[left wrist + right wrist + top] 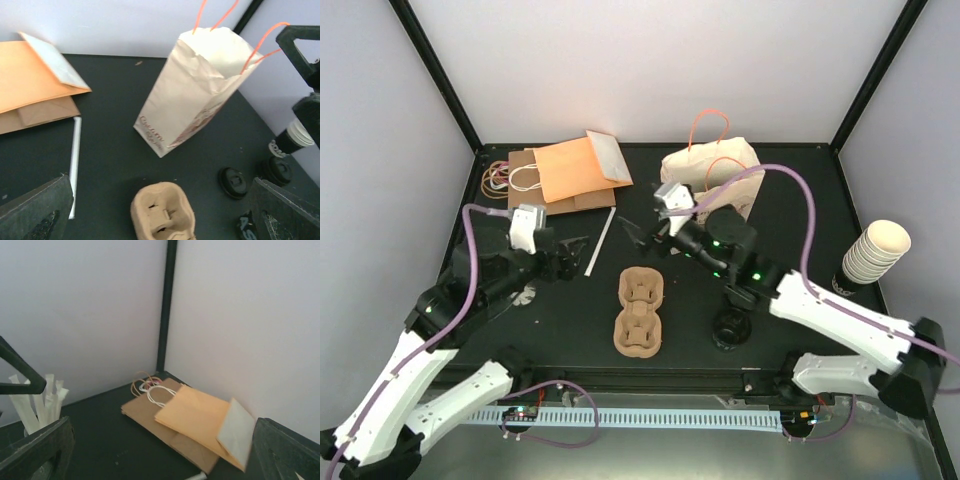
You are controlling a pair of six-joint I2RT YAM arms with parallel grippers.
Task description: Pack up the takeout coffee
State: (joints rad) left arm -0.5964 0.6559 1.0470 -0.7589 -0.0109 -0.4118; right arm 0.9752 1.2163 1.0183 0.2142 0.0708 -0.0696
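- Paper bag (712, 167): white, orange-handled, standing open-mouthed at about 1 o'clock on the counter (790, 190), leaning slightly. Whether anything is inside cannot be told.
- Cup carrier (639, 310): brown pulp tray lying flat near the counter's centre, toward 6 o'clock. The wells in view hold no cups.
- Paper cups (876, 250): a nested stack standing upright at 3 o'clock, at the counter's edge.
- Lids (732, 328): dark lids lie on the counter at about 5 o'clock, beside the right arm; the left wrist view shows two (233, 182) near the carrier.
- Straw (599, 243): one wrapped straw lies at 10 o'clock of the carrier; more stand in a holder (39, 405) in the right wrist view.
- Flat bags (575, 168): orange and brown, stacked at 11 o'clock.
- Left pincer (570, 258): at 9 o'clock, just beside the straw, fingers spread wide, holding nothing.
- Right pincer (645, 236): raised between bag and carrier, spread wide, holding nothing.
- Step in hand, as judged: gathering. No cup stands in the carrier and the carrier is outside the bag, so packing remains incomplete.
- Next move, as judged: seating a cup upright in a carrier well calls for separating one from the nested stack without crushing it; the leaning bag will want steadying before anything enters.
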